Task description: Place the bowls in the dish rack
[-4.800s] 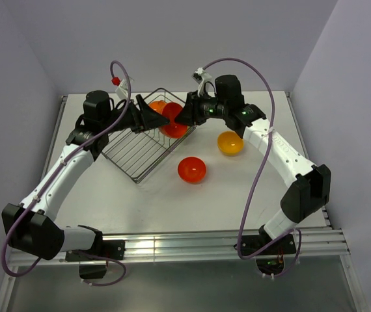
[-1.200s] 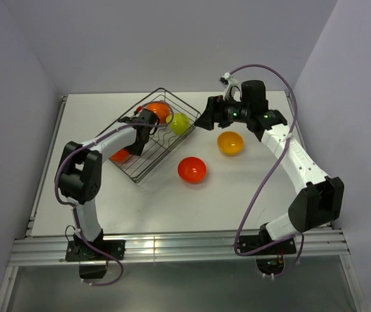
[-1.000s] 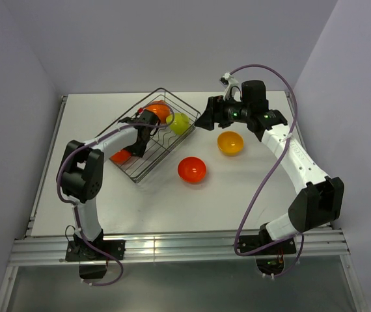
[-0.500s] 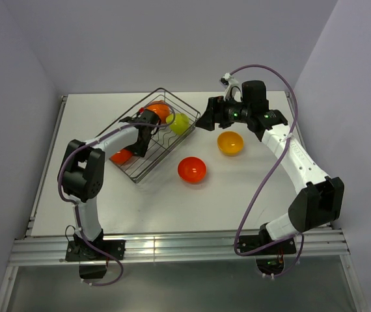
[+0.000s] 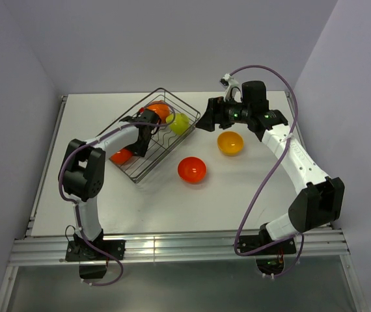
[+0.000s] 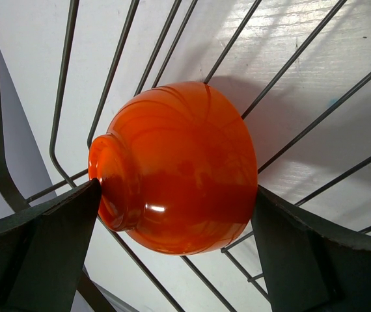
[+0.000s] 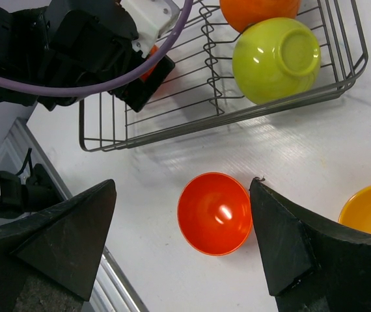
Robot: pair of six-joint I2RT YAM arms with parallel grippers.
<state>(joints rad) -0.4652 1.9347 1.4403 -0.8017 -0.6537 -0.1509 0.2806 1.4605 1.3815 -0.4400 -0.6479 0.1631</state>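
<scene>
The dish rack [image 5: 168, 149] stands at the table's back left. It holds an orange bowl [image 5: 159, 110] and a lime green bowl [image 5: 179, 122] at its far end. My left gripper [image 5: 130, 151] reaches into its near left end. In the left wrist view it [image 6: 176, 188] is open around a red-orange bowl [image 6: 179, 169] lying on its side on the wires, one finger at the foot and one at the rim. My right gripper [image 5: 202, 122] is open and empty by the rack's right corner. A red-orange bowl [image 7: 213, 212] and a yellow-orange bowl [image 5: 230, 143] sit upright on the table.
The right wrist view shows the rack's rim [image 7: 192, 125], the green bowl [image 7: 275, 58], the left arm's cable and wrist over the rack, and the metal rail at the table's near edge. Grey walls close in the table at the back and sides.
Since 4.8 s ago my left gripper has moved the red-orange bowl from mid-air between the two grippers to the rack's near left end, and the right gripper has drawn back right. Over the last second nothing moves.
</scene>
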